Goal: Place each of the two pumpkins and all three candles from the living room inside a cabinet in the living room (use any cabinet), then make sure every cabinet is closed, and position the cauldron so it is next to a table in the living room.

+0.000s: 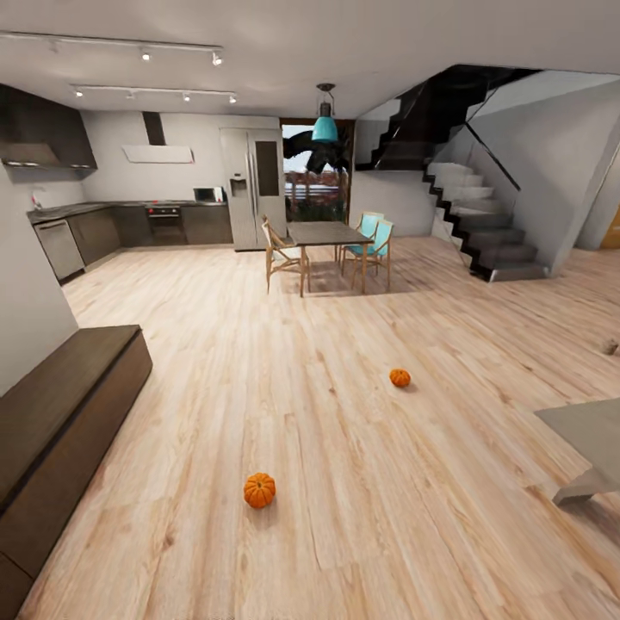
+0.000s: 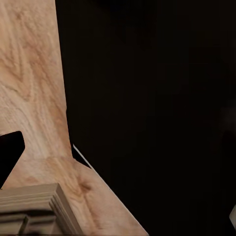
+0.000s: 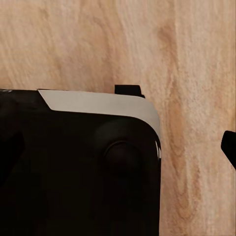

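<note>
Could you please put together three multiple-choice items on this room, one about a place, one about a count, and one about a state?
1. Where does the long dark-brown cabinet stand in the head view?
A. Along the left wall
B. Under the staircase
C. Beside the refrigerator

2. How many pumpkins lie on the floor?
A. One
B. Two
C. Four

3. What state are the cabinet's fronts in?
A. One hangs wide open
B. All lie removed on the floor
C. Shut, as far as the visible part shows

Answers:
1 A, it runs along the white wall at the left.
2 B, the nearer pumpkin and the farther pumpkin.
3 C, its visible front face is flush and unbroken.
</note>
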Controlling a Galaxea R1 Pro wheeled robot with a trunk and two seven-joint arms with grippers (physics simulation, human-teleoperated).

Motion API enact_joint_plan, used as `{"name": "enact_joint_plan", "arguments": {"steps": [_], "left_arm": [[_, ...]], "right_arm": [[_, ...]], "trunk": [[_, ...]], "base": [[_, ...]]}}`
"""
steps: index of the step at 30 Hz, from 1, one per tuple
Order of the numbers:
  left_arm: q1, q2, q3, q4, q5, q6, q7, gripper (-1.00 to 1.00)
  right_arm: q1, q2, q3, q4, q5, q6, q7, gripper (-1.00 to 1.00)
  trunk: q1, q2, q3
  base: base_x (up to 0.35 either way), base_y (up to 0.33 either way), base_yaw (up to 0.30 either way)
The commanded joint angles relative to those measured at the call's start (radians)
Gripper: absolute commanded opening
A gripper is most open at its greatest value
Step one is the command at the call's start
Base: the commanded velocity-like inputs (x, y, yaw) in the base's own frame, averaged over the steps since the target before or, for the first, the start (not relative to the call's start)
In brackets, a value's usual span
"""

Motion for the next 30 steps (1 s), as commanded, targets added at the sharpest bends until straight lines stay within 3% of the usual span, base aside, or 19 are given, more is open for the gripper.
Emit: {"name": "enact_joint_plan", "arguments": {"steps": [1, 30], "left_arm": [[0.0, 0.0, 0.0, 0.0, 0.0, 0.0, 0.0, 1.0], [0.0, 0.0, 0.0, 0.0, 0.0, 0.0, 0.0, 1.0]], "right_arm": [[0.0, 0.0, 0.0, 0.0, 0.0, 0.0, 0.0, 1.0], [0.0, 0.001, 0.0, 0.001, 0.0, 0.0, 0.002, 1.0]], "trunk": [[0.0, 0.0, -0.001], [0.0, 0.0, -0.03]], "base": [[0.0, 0.0, 0.279], [0.0, 0.0, 0.24]]}}
